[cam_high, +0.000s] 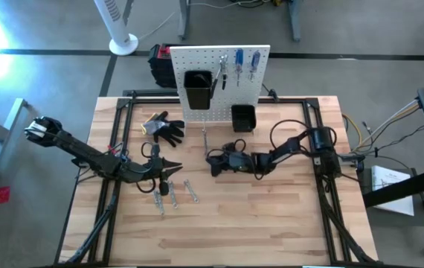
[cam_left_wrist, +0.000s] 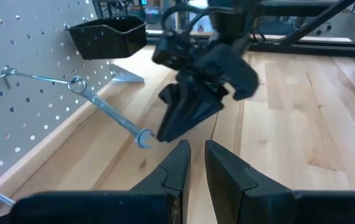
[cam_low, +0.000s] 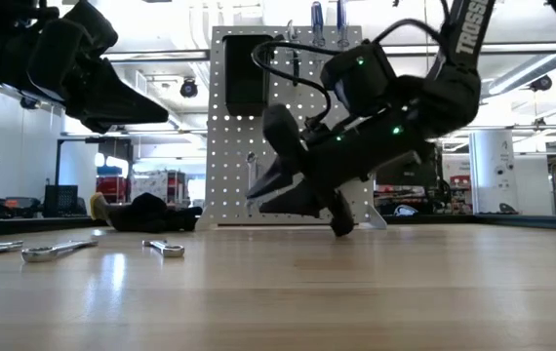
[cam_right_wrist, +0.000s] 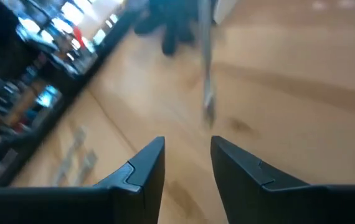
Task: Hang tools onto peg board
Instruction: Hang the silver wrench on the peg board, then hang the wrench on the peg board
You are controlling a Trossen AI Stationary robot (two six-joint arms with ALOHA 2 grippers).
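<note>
Peg board [cam_high: 197, 63] stands upright at the far edge of the table [cam_high: 271, 223], with two screwdrivers [cam_high: 246, 63] and pliers [cam_high: 222, 72] already hung up top and two black bins [cam_high: 197, 89] on its face. One wrench [cam_left_wrist: 112, 112] hangs off a long hook low on the board — its ring end is threaded on the hook and its long axis slopes down and away from the board, with the open end near the table.

From where I sit, my right hand [cam_left_wrist: 184, 118] is the nearer one to that wrench: it is low over the table in front of the board, tip just beside the wrench's open end, and I cannot tell whether it touches. Its fingers stand a little apart in its own wrist view, with nothing between them.

My left hand [cam_high: 169, 173] hovers over the left middle of the table, fingers nearly closed with a slim gap — empty. The loose wrenches [cam_high: 173, 193] lie flat just on the near side of it, long axes running roughly front to back, so I judge the left arm is best placed for the next pick and would need to come down across their narrow width.
</note>
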